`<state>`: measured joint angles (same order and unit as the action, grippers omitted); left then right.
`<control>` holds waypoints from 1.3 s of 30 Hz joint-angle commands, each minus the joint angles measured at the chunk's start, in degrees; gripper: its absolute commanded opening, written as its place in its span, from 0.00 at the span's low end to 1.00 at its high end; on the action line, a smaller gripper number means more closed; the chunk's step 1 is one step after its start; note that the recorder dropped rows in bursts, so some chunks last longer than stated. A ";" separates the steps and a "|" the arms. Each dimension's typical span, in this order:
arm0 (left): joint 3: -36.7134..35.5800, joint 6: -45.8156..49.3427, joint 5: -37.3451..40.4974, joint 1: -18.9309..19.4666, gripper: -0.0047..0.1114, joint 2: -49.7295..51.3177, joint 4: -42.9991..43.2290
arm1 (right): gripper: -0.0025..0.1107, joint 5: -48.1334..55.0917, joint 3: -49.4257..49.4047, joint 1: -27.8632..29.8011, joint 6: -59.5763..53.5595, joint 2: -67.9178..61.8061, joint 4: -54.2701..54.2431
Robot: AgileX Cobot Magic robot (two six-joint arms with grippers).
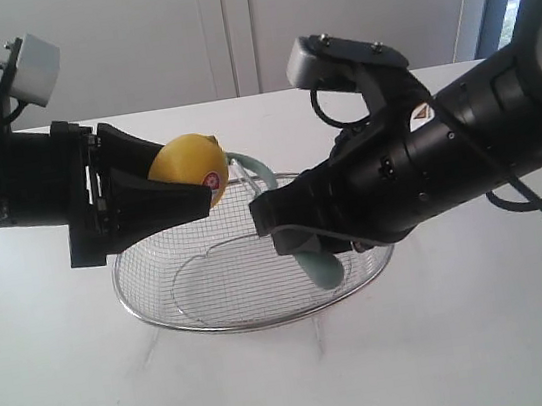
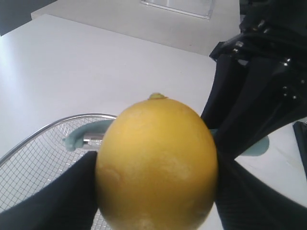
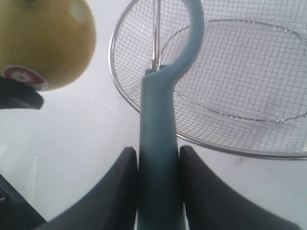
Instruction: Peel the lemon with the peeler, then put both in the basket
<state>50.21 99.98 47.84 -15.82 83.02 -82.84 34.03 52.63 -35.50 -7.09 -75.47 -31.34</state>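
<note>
lemon (image 1: 185, 167): yellow, stickered, aloft | peeler (image 1: 322, 266): teal, near lemon | basket (image 1: 258, 323): mesh, below

Black arms (image 1: 16, 183), black jaws

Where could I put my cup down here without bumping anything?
The white table is bare in front of the basket, nearest the camera. The basket itself is empty, but above it is crowded: left gripper with the lemon, right gripper with the peeler.

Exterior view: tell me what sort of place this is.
Likely a robot test bench: white tabletop, plain white wall panels behind, two black robot arms over a silver wire-mesh oval basket.
</note>
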 commanded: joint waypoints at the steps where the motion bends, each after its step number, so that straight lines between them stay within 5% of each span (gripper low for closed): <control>1: -0.39 0.51 1.60 -0.29 0.04 -0.26 -2.32 | 0.02 -0.21 -0.04 0.17 -0.33 -1.51 0.72; 31: -0.39 0.49 1.60 -0.29 0.04 -0.26 -2.44 | 0.02 0.29 -0.04 0.17 -0.57 -6.99 4.24; 39: -0.39 0.89 1.72 -0.29 0.04 -0.26 -2.44 | 0.02 -0.20 -0.04 0.17 -0.31 -6.99 12.13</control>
<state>50.21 100.30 47.94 -15.82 83.02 -82.97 34.76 52.63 -35.50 -7.09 -82.48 -22.60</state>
